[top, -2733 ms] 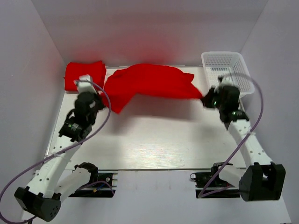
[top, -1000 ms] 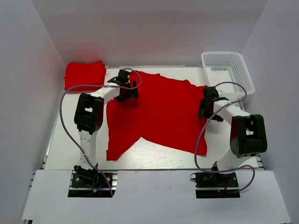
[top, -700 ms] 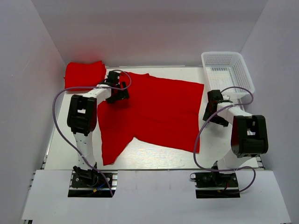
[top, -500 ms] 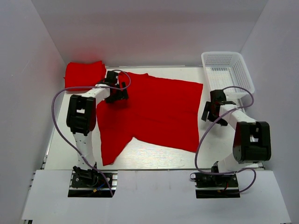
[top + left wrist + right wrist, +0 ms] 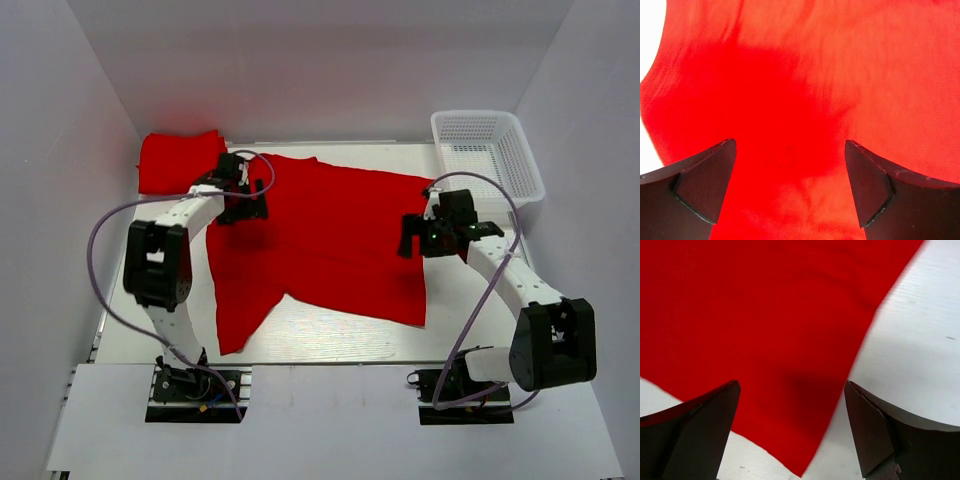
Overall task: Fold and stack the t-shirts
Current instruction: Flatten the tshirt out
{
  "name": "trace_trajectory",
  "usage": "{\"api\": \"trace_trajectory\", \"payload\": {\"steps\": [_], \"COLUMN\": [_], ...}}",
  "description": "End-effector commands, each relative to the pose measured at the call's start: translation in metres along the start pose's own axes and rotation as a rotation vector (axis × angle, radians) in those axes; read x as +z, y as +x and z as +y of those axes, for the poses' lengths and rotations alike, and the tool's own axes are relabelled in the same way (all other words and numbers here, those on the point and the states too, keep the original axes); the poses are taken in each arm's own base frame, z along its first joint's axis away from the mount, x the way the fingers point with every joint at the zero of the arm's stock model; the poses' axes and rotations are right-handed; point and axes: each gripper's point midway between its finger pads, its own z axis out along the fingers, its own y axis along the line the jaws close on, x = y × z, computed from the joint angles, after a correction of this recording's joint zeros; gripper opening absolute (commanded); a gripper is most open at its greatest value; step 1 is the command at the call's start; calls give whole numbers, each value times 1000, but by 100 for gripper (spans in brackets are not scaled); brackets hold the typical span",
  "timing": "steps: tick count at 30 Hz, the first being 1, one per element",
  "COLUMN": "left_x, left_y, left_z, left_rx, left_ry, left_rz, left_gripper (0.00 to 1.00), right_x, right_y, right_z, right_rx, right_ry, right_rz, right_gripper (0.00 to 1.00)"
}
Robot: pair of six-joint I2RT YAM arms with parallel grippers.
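The spread t-shirt [image 5: 330,245] lies flat beneath the left gripper [image 5: 245,203], open over its far left part, and the right gripper [image 5: 412,238], open above its right edge.

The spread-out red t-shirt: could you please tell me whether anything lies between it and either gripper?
Nothing visible does. The left gripper hangs open over the far-left part of the t-shirt, the right gripper open over its right edge; both wrist views show only red cloth and table beneath. The basket stands apart, far right.
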Motion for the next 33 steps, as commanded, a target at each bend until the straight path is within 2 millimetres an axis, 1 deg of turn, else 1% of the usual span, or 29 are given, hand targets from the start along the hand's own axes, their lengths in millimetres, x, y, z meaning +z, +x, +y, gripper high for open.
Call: {"api": "trace_trajectory", "payload": {"steps": [1,2,3,4,7,8,9,10,11,12,13,14,15,16,17,18,19,20,21,22,23,25,27,28,29,30,31,32,33], "left_x": [-42,-43,-41,-38,-38,-32,-25,-21,-18,-13,-1,3,8,14,25,31,36,40,52,56,58,70,72,70,72,70,67,59,45], "left_y": [2,6,18,21,21,25,27,27,18,18,22,18,18,16,17,15,15,8,15,15,7,8,-4,-13,-12,-19,-25,-29,-40], "left_z": [6,5,8,9,6,7,8,8,9,9,12,10,9,9,6,6,2,-2,-6,-9,-14,-19,-24,-27,-27,-28,-30,-31,-34], "left_rx": [1,-8,-17,-17,-17,-17,-16,-16,-24,-24,-23,-23,-23,-13,-12,-3,-4,8,7,7,16,15,15,16,15,28,29,29,42], "left_ry": [-14,-4,-11,-11,12,8,6,3,1,-3,-22,-22,-16,-16,-11,-12,10,25,49,63,83,102,117,121,117,122,124,127,135], "left_rz": [-65,-67,-44,-42,-54,-43,-35,-28,-37,-24,1,-1,9,11,30,35,46,40,76,83,72,92,80,68,81,66,57,49,19], "left_gripper": [100,100,100,100,100,100,100,100,100,100,100,100,100,100,100,100,100,100,100,100,100,100,100,100,100,100,100,100,100], "right_x": [8,17,20,24,55,58,62,64,72,74,75,86,87,97,100,102,110,113,116,121,122,131,136,141,140,138,141,140,135], "right_y": [9,19,19,21,20,15,10,2,4,2,-5,-2,2,6,0,2,5,-3,-8,-6,-17,-23,-52,-49,-63,-77,-79,-91,-99], "right_z": [30,37,39,40,21,16,5,2,-1,-10,-14,-18,-23,-32,-33,-39,-46,-49,-56,-62,-73,-81,-92,-97,-100,-98,-95,-90,-81], "right_rx": [-45,-40,-35,-30,78,95,104,157,169,178,194,202,212,230,234,244,259,263,282,290,309,316,300,291,286,236,223,196,152], "right_ry": [-126,-145,-152,-150,-33,-10,59,81,97,142,155,168,191,213,216,228,243,250,261,272,287,293,288,298,297,267,243,216,173], "right_rz": [8,46,46,55,64,49,33,15,37,31,25,51,74,109,107,122,145,136,138,155,140,158,119,146,135,125,134,115,102], "right_gripper": [90,90,90,90,90,90,90,90,90,90,90,90,90,90,90,90,90,90,90,90,90,90,90,90,90,90,90,90,90]}}
